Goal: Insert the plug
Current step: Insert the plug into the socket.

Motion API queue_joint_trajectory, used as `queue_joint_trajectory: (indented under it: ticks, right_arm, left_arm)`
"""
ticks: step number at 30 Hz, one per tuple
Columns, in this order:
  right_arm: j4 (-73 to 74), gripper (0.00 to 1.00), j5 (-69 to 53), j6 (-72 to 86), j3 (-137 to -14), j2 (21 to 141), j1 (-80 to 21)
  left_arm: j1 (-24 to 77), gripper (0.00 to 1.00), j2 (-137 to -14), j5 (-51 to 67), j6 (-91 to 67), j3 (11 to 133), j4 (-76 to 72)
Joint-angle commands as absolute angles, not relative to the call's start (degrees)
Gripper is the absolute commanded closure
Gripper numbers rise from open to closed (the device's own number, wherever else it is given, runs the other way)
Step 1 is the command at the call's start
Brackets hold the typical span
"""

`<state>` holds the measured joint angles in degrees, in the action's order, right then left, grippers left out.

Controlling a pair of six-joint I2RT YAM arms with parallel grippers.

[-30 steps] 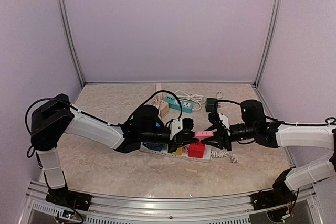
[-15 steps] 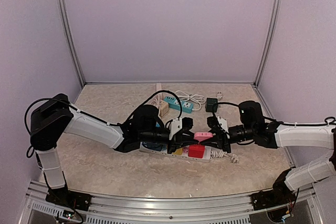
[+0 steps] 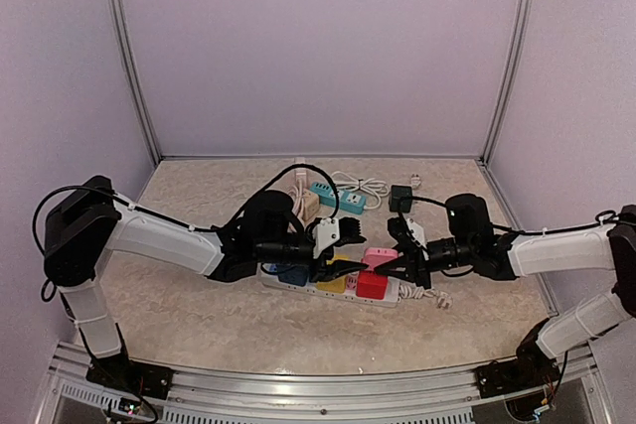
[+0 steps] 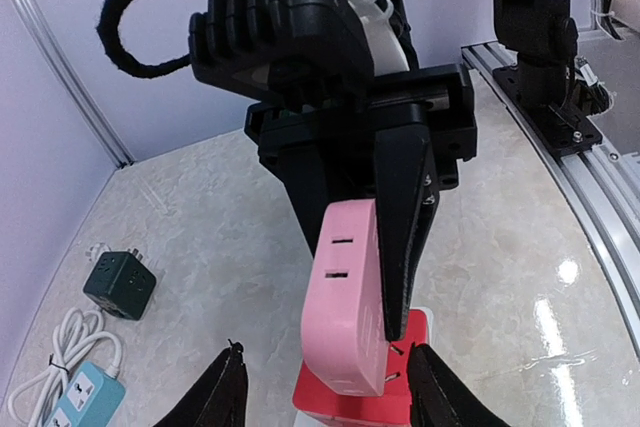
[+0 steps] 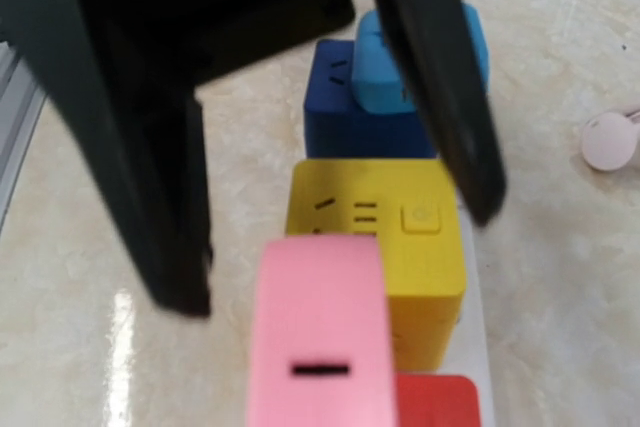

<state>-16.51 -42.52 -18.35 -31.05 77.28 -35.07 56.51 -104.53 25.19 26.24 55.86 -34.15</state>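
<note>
Right gripper (image 4: 352,287): clenched on the pink plug (image 5: 318,332); in the left wrist view its two black fingers press the plug's opposite sides, and the plug hangs upright with two slots showing on its face.
Pink plug position: directly over the red block (image 3: 373,286), its lower end at the block's top; whether it touches or has entered the socket cannot be told.
Red block sits at the right end of the white power strip (image 3: 308,288); next along the strip, a yellow block (image 5: 410,237), then a dark blue block (image 5: 340,127) with a light blue plug (image 5: 378,82) seated on top.
Left gripper (image 4: 328,385): released, holding nothing; its fingers (image 5: 160,197) are spread apart and point toward the right gripper from the other side of the strip, with the pink plug seen between the tips but clear of both.
Both arms reach inward low over the strip and meet near the middle of the surface (image 3: 199,315).
Farther back, well apart from the strip: a dark green cube adapter (image 4: 120,285), a teal strip (image 3: 336,196), and a coiled white cable (image 3: 366,186); all lie flat on the surface.
</note>
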Motion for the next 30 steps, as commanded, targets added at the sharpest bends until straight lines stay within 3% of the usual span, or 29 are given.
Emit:
queue_joint_trajectory:
  ticks: [1, 30]
  right_arm:
    - [-22.2, 1.00, -44.5, -16.7, -31.5, 79.6, -34.6]
    - [-19.7, 1.00, -41.2, -19.6, -30.4, 80.4, -34.6]
  left_arm:
    - [55.7, 0.49, -102.3, 26.3, 27.6, 55.6, -27.4]
    - [55.6, 0.52, -103.3, 25.8, 28.0, 56.2, -27.6]
